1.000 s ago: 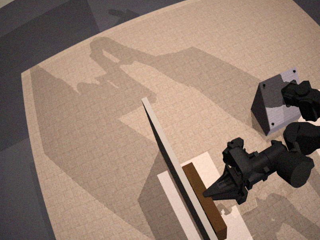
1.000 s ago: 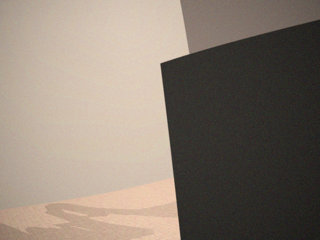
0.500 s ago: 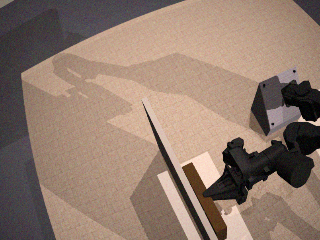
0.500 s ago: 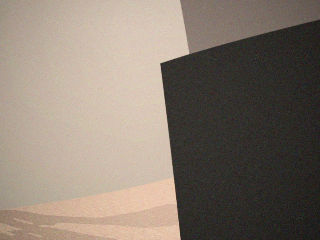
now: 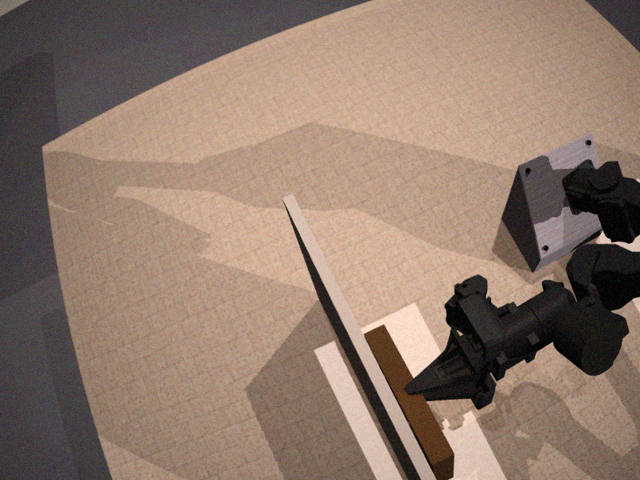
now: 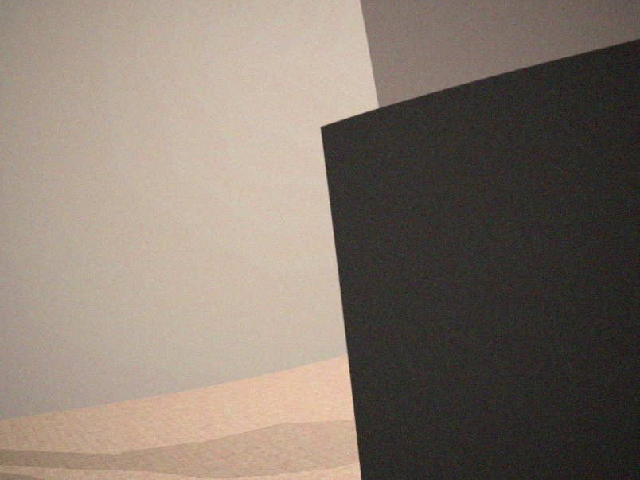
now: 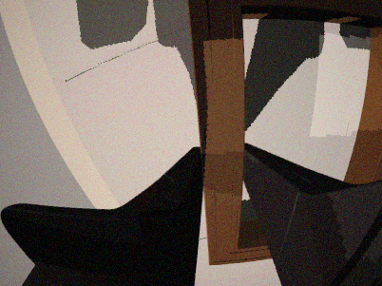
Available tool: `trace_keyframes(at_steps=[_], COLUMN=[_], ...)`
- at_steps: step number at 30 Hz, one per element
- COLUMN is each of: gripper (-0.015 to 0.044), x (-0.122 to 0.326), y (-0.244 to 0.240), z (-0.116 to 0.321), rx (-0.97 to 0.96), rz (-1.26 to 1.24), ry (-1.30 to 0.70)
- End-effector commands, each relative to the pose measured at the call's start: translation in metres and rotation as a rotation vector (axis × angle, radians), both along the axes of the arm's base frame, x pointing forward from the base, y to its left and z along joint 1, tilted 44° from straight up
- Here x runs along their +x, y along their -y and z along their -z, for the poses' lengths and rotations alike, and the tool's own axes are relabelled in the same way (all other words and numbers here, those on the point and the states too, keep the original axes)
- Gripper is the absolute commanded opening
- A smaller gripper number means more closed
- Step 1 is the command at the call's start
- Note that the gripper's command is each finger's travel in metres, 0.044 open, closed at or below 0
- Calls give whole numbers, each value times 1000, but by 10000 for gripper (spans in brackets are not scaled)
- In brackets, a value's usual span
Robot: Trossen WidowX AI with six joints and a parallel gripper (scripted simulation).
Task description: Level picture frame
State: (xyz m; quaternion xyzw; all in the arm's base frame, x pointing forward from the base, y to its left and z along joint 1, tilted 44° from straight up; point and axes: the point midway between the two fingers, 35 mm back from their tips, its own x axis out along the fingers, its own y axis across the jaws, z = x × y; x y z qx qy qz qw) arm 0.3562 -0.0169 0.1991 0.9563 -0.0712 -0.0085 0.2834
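The picture frame (image 5: 392,360) (image 7: 223,99) is brown. In the top view I see it from above, in front of the thin upright wall board (image 5: 341,301). My gripper (image 5: 409,389) (image 7: 219,153) is shut on one side bar of the frame, with one finger on the outer side and the other inside the opening. In the wrist view the bar runs up between the fingertips, and a lower corner of the frame shows below them. The screw and notched strip are hidden. How level the frame hangs, I cannot tell.
The board's dark back (image 6: 481,287) fills the right of the exterior view. White base pieces (image 5: 408,322) lie on the tiled table top (image 5: 160,341) on both sides of the board. A grey wedge-shaped block (image 5: 544,181) stands behind the arm. Broad shadows cross the table.
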Motion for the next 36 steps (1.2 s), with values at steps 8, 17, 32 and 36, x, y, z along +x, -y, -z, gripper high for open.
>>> trace_keyframes(at_steps=[8,17,32,36], gripper=[0,0,0,0], x=[0,0,0,0], y=[2,2,1,-1], z=[-5,-6,-9,-11], rx=[3,3,3,3], rz=[11,11,11,11], ry=[14,14,14,14])
